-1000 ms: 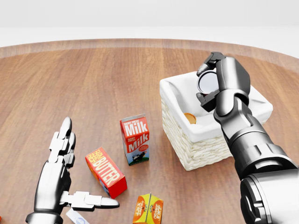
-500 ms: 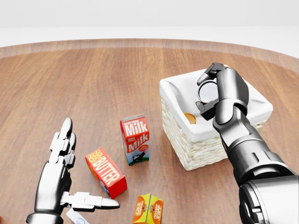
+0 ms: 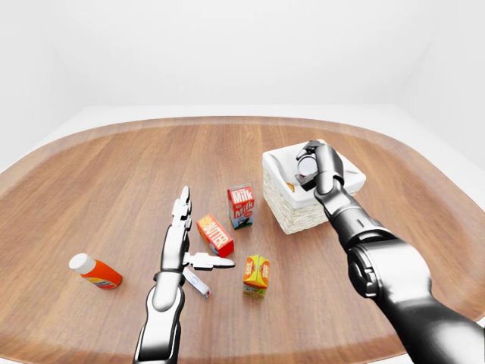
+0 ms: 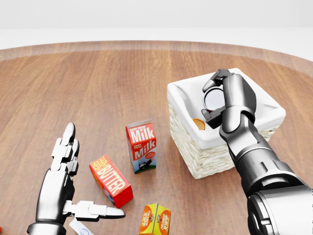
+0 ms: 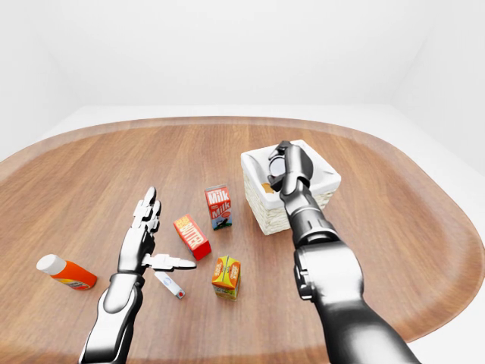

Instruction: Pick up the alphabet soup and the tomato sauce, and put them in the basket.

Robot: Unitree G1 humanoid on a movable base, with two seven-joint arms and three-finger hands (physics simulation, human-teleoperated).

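Wicker basket (image 4: pixel 208 156) below, our right hand (image 4: pixel 218 100) grips a can (image 4: pixel 214 99) over it — next, release; left hand (image 4: pixel 66 183) splayed, empty — beside the butter (image 4: pixel 111 180).

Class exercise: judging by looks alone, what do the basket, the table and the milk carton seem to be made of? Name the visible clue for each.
Basket: pale woven wicker, judging by its ribbed braided walls, with a smooth white lining, probably cloth.
Table: wood, or a wood-look surface, showing brown streaked grain and a soft sheen.
Milk carton: likely printed cardboard, given its flat folded faces, gabled top and matte red label.
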